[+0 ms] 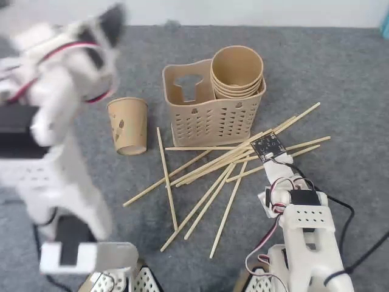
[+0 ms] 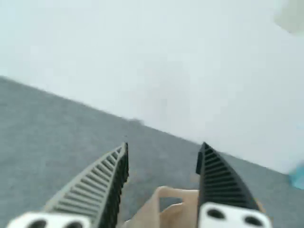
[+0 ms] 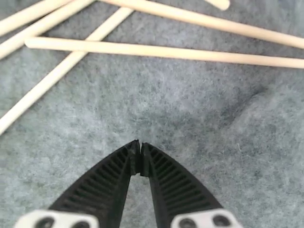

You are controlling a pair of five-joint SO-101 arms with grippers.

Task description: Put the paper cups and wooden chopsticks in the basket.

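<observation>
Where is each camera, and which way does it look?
High view: above the table, looking down on basket, cups, chopsticks; both arms show.
Left wrist view: on the raised left arm, facing the wall; open jaws show.
Right wrist view: on the right arm, facing down at the cloth; shut jaws show.
Shared: high and right wrist views both show chopsticks.

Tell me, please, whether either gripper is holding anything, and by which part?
Nothing is held. The left gripper is open and empty; the right gripper is shut on nothing, its tips over bare carpet near the chopsticks.
</observation>
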